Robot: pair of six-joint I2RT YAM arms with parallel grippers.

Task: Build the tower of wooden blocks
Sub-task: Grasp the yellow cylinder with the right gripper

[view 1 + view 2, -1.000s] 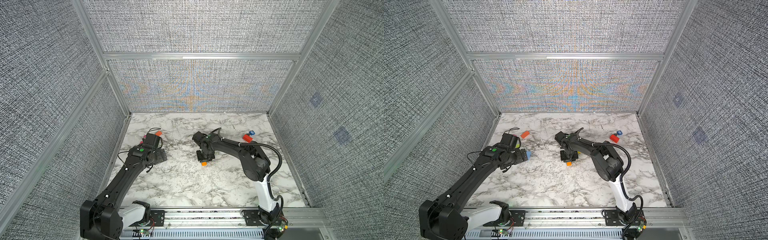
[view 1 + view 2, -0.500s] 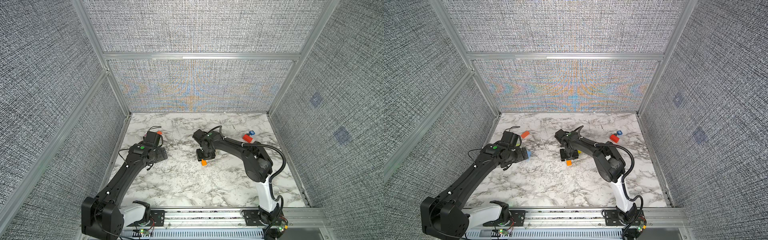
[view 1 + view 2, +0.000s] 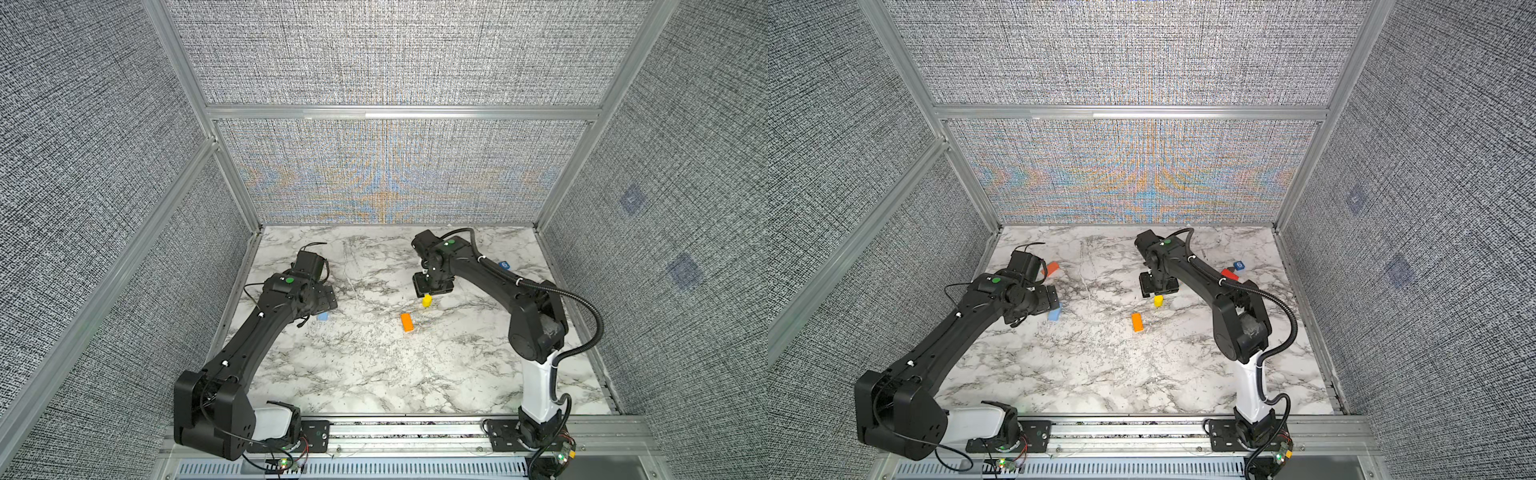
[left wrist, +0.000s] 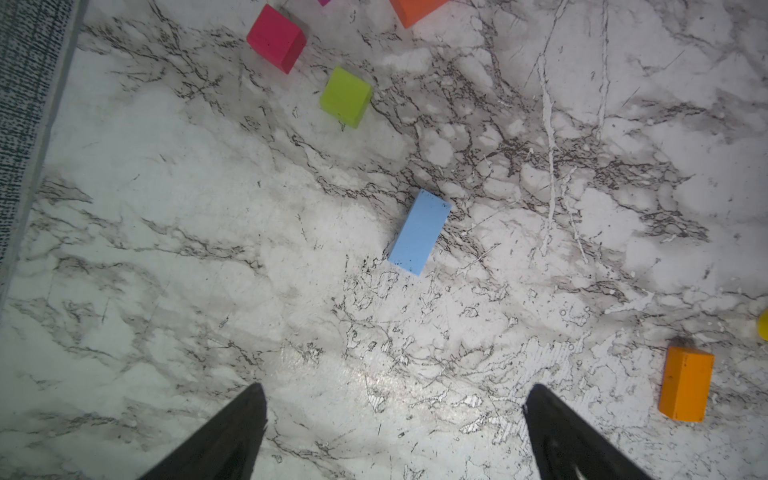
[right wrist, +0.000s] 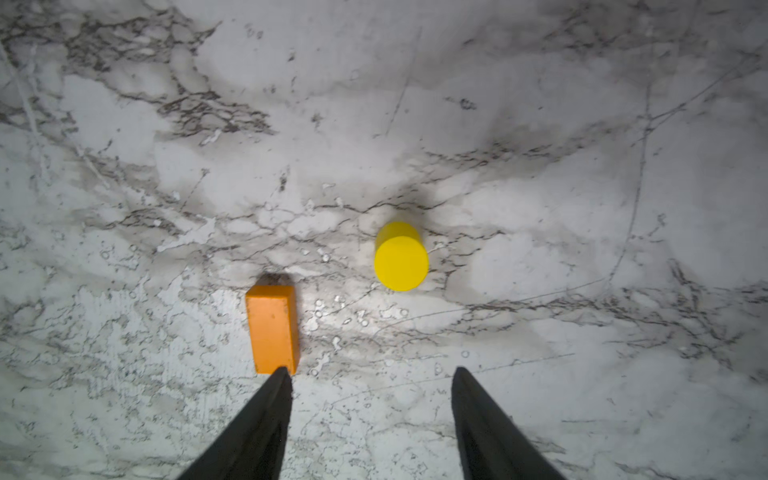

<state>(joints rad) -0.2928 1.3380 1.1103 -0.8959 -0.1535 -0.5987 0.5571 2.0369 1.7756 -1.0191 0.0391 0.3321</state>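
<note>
White marble tabletop; grey woven walls; blocks lie single, unstacked; left gripper spread, empty, near flat light blue block; orange block flat mid-table; yellow cylinder upright nearby, apart; right gripper spread, empty.

A robotics lab test cell: grey woven panels in aluminium framing enclose a marble-patterned desk on three sides, with the left arm and right arm bolted to a metal rail.
</note>
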